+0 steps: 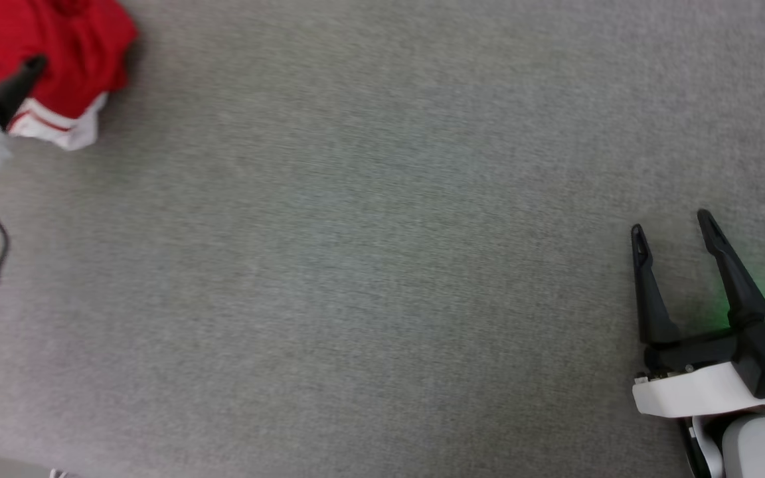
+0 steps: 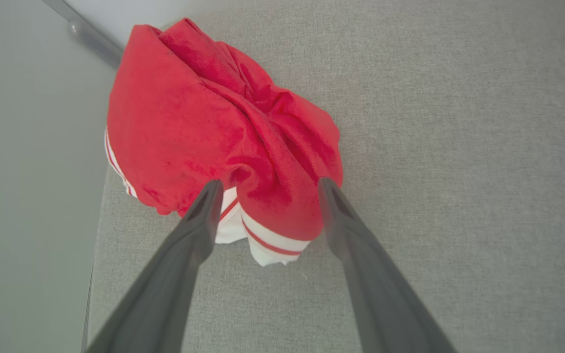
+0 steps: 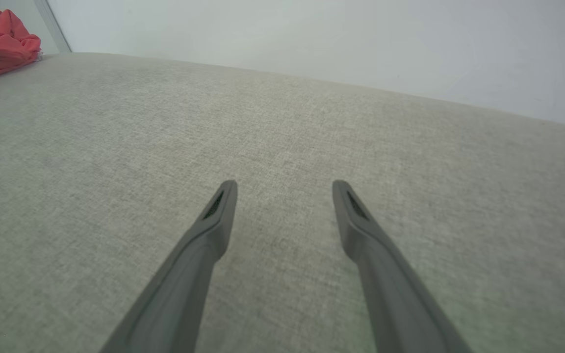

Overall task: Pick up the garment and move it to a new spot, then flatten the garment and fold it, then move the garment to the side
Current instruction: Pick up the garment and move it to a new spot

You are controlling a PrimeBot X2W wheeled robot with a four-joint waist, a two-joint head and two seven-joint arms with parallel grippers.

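Both pairs of jaws are wide open. The red T-shirt (image 2: 189, 127) lies scrunched up, white striped sleeve (image 2: 272, 242) poking out, on a grey tabletop (image 1: 382, 265) by a pale wall (image 3: 312, 39).

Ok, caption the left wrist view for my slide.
Open left gripper aimed at the crumpled red garment on a grey fabric surface.

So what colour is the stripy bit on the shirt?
The trim is white with red stripes, clearest in the left wrist view.

A grey woven-fabric tabletop (image 1: 382, 265) spreads wide under even light; beyond its far edge stands a plain pale wall (image 3: 312, 39).
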